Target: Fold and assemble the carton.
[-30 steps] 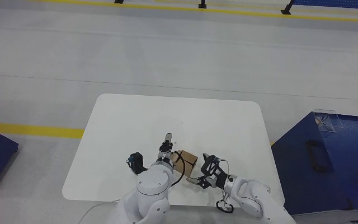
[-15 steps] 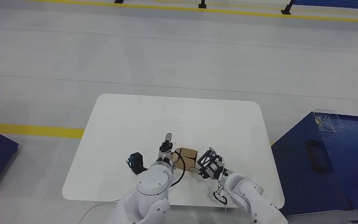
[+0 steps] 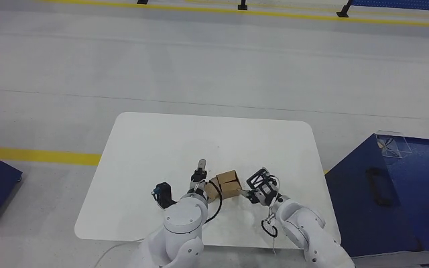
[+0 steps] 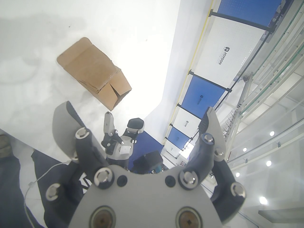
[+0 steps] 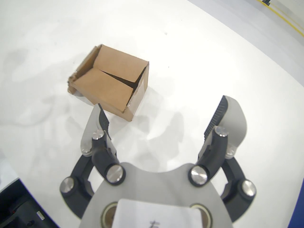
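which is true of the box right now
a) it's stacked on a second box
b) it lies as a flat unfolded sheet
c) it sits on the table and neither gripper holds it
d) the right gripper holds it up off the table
c: the box rests on the table with its flaps folded in, while the right gripper and the left gripper are both spread open and hold nothing.
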Controlling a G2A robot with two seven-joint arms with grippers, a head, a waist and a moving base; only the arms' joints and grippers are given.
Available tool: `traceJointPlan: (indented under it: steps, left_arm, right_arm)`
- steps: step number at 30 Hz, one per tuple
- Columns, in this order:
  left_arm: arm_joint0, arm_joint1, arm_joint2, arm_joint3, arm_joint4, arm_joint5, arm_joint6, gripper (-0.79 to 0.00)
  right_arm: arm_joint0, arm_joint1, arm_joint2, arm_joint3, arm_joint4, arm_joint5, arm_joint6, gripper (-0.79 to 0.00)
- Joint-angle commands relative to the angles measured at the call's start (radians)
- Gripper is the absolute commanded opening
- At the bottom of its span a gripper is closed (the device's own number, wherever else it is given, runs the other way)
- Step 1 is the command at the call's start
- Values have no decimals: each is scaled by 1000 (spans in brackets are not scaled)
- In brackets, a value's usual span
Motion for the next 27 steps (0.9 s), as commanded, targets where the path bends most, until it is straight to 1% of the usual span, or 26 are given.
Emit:
traceJointPlan:
  steps: [1,3,5,6,7,14,16,17,18,19,20,22,24,26,27]
  left_arm:
    - [11,0,3,-17,19,-45,-48,0]
    - [28,3,20,-30,84,-109,-104,0]
    - [55,5,33,-25,146,-214,-164,0]
    - [71,6,26,-16,165,-286,-195,0]
    - [81,6,21,-3,173,-316,-213,0]
    - [81,6,21,-3,173,-316,-213,0]
    - [81,6,21,-3,173,-316,-213,0]
    - [85,8,24,11,213,-324,-207,0]
    - [89,8,43,20,270,-344,-212,0]
    - [101,7,68,33,311,-374,-230,0]
    - [114,6,80,44,331,-417,-242,0]
    - [138,1,94,83,392,-551,-235,0]
    - [165,-7,124,152,459,-704,-215,0]
    - [175,-17,153,225,508,-813,-219,0]
    - [180,-22,159,256,500,-860,-215,0]
  right_arm:
    - [-6,2,42,-41,34,22,1,0]
    - [2,0,56,-47,57,48,-8,0]
    - [18,-3,55,-29,88,48,-18,0]
    - [28,-4,55,-13,82,55,-33,0]
    - [35,-6,52,3,84,58,-47,0]
    - [35,-6,52,3,84,58,-47,0]
    - [34,-5,50,5,47,66,-57,0]
    - [33,-5,41,1,-7,79,-81,0]
    - [28,-7,27,-2,-22,87,-112,0]
    - [25,-10,18,-4,0,86,-135,0]
    - [27,-12,13,-1,2,89,-143,0]
    - [34,-17,-7,16,-22,112,-160,0]
    - [52,-24,-37,46,-30,126,-174,0]
    - [81,-34,-70,90,-36,145,-186,0]
    - [95,-39,-88,111,-33,155,-190,0]
